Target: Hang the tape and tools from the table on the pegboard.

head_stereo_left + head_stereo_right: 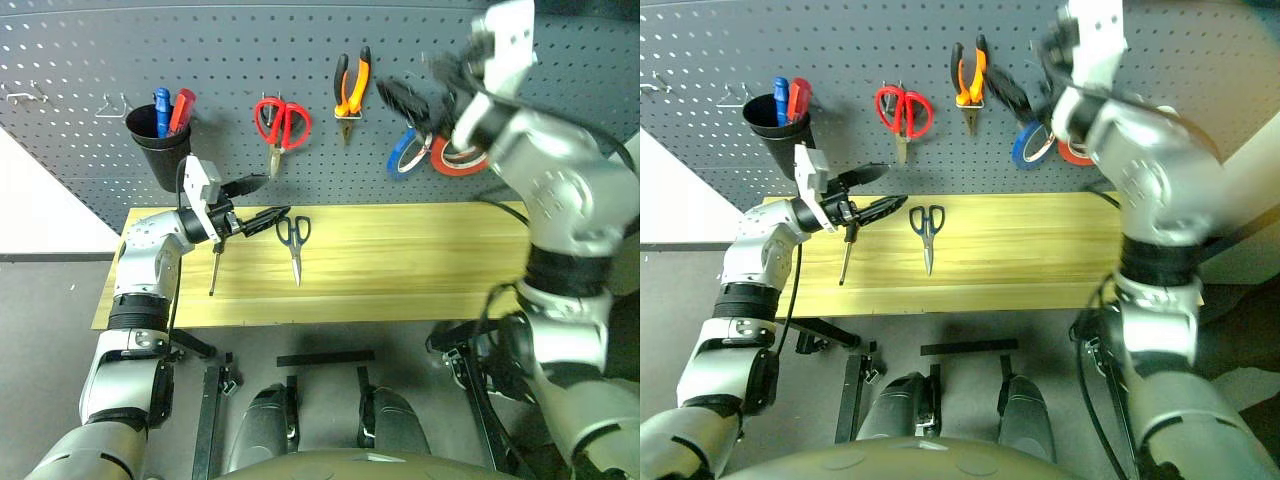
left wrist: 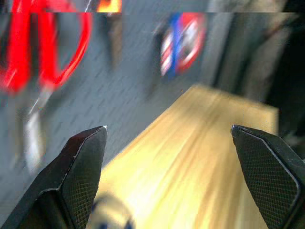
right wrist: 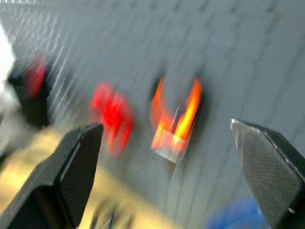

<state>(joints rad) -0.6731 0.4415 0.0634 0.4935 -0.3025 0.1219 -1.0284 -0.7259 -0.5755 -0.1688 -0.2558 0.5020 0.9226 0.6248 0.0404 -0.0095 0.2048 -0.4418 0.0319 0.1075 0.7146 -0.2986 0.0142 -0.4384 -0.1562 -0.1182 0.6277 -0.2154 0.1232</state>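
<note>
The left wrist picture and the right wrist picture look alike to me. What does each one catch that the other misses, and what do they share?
The left wrist view alone catches a long stretch of the yellow table and the red tape hanging beside the blue tape. The right wrist view alone catches the black cup on the wall, and it has the orange pliers in full. Both share the grey pegboard, the red scissors hanging on it, and a pair of black fingers standing wide apart with nothing between them.
</note>
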